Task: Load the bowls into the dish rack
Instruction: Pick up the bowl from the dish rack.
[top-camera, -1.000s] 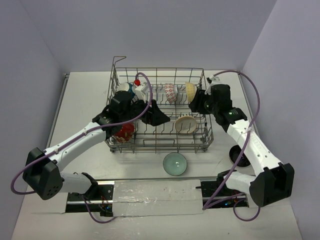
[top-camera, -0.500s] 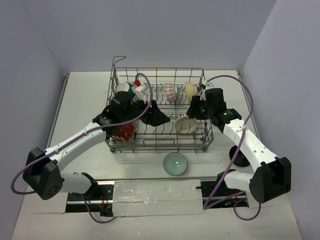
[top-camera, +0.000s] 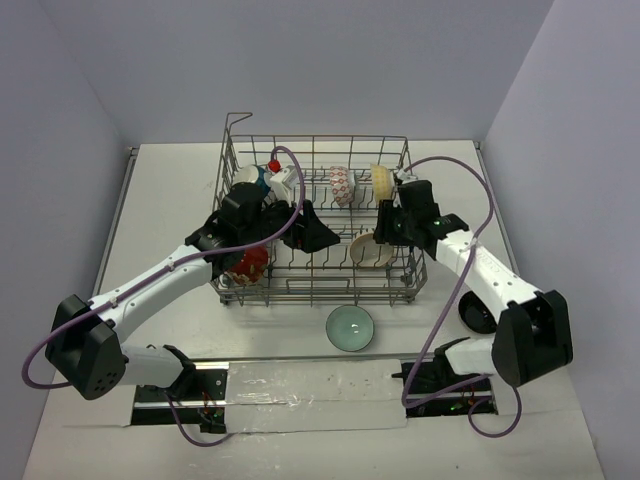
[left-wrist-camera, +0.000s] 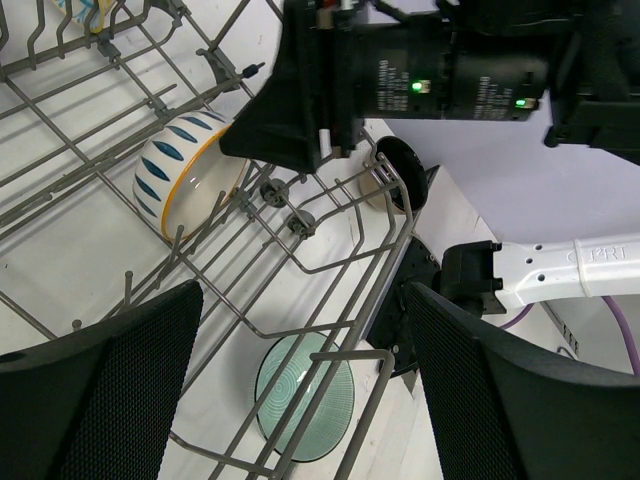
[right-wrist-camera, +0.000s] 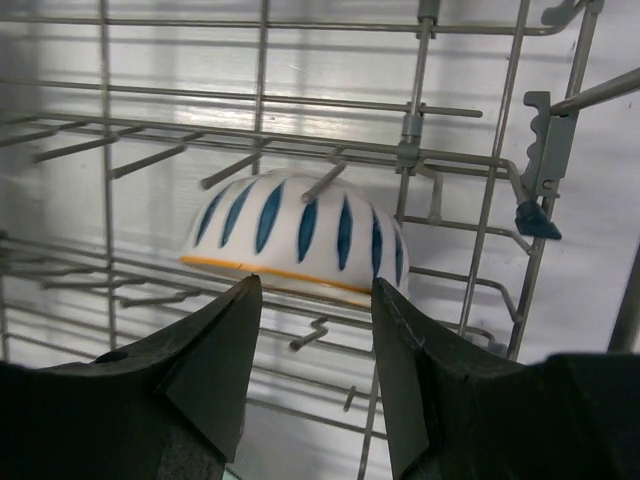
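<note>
The dish rack (top-camera: 300, 292) holds most bowls; a green bowl (top-camera: 350, 327) sits on the surface (top-camera: 180, 180) in front. The right arm (top-camera: 480, 270) reaches to its right wall, right fingers (right-wrist-camera: 215, 360) spread, empty, facing the striped bowl (right-wrist-camera: 300, 235); pushing on, they could snag wire or tip it. Left fingers (left-wrist-camera: 110, 390) gape above the rack.

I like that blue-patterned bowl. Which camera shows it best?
The right wrist view: the blue-patterned bowl sits centred and close, its stripes and orange rim clear between the dish rack wires. The left wrist view shows it smaller, partly behind wires. The top view shows it small and pale, pattern unseen.
</note>
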